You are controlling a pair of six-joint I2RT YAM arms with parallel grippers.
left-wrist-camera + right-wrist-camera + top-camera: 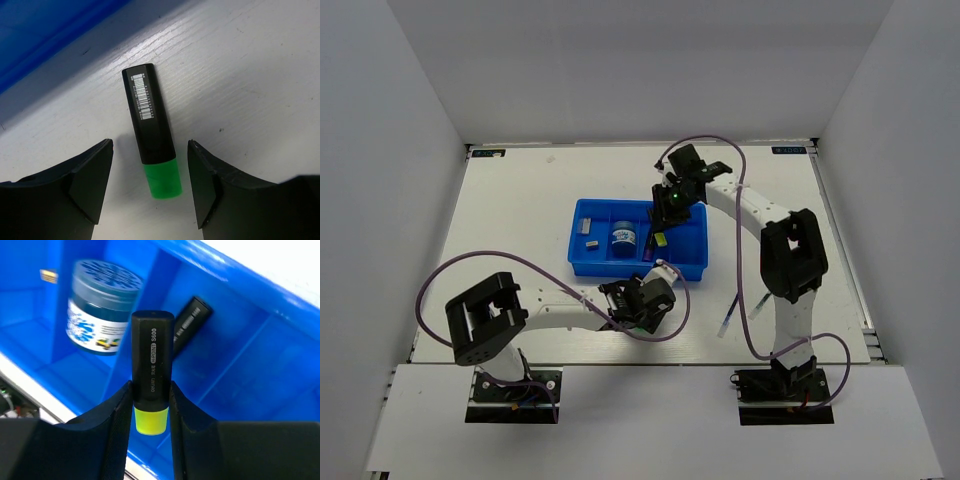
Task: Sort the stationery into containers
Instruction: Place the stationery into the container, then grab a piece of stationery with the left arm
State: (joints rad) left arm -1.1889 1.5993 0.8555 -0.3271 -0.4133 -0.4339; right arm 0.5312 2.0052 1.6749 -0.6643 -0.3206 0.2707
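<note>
Ana: From the top, where is the blue tray point(588, 268)?

Ben: It sits in the middle of the table point(520, 190). The round tub point(625, 238) stands in 1 of its parts. The right gripper point(663, 225) hangs over the tray. The left gripper point(658, 280) is low by the tray's near side.

Ana: And the left wrist view?

Ben: The green-black marker point(150, 127) lies flat on the table, near the tray's edge. The left gripper is spread wide. 1 finger point(90, 180) is on each side of the marker, and neither touches it.

Ana: And the right wrist view?

Ben: The right gripper pinches the yellow marker point(151, 365) and holds it above the tray. Below, the tub stands in 1 part, and a black marker point(190, 325) lies in the next part.
</note>
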